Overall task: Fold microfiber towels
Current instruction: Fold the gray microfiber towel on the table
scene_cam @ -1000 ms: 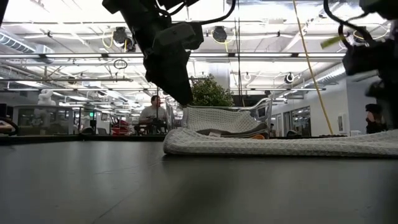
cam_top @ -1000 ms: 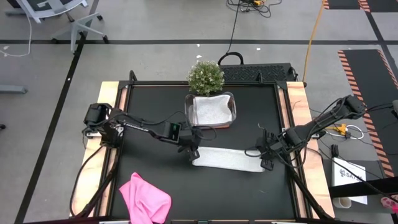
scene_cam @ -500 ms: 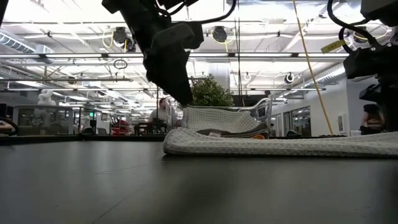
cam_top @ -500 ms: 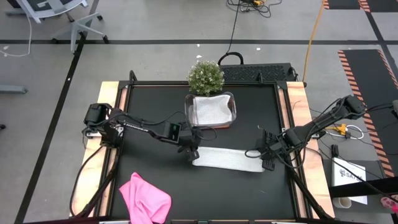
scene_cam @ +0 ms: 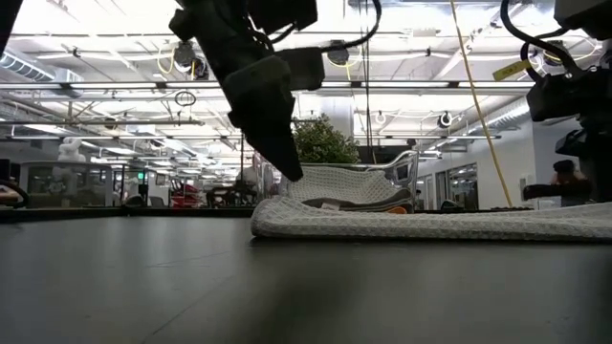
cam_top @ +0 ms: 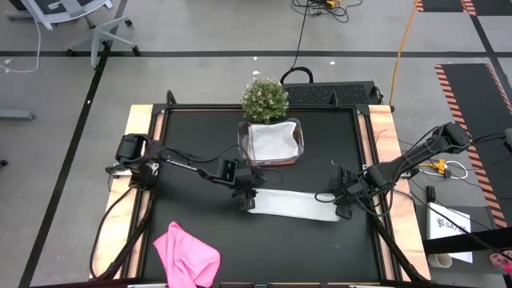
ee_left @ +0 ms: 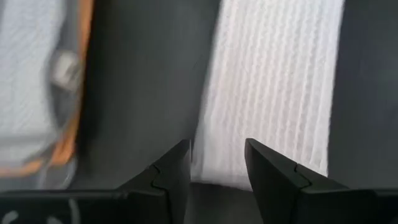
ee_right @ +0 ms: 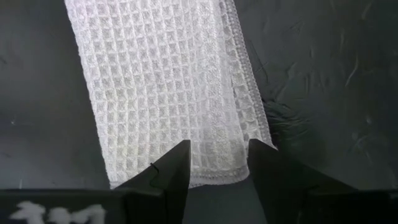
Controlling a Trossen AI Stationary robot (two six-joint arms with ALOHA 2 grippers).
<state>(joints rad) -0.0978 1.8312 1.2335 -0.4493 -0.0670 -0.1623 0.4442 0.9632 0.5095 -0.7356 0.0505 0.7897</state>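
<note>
- Light grey towel [cam_top: 292, 204] lying flat on the black surface [cam_top: 192, 144], folded into a long strip, long axis running left to right between the two arms.
- Left hand [cam_top: 246, 198] right at the strip's left short end, fingers parted, nothing pinched; in the left wrist view the towel edge sits just ahead of the gap between the fingers.
- Right hand [cam_top: 342, 205] parked at the opposite short end, also parted and empty, towel hem showing just past the fingertips in its wrist view.
- So each hand about equally close to its own end; next fold probably means grabbing one short end and carrying it along the long axis toward the other.
- Fabric: waffle weave, little square pockets, stitched hem along the edge; looks soft and floppy, likely to sag if lifted by one corner only.
- Low view shows the strip as a low rounded ridge on the surface, doubled layers at the near edge.
- Clear tub [cam_top: 272, 142] behind it with another grey waffle cloth inside, small plant [cam_top: 265, 98] just beyond that.
- Pink towel [cam_top: 186, 254] crumpled near the front left, well apart from both hands, untouched.
</note>
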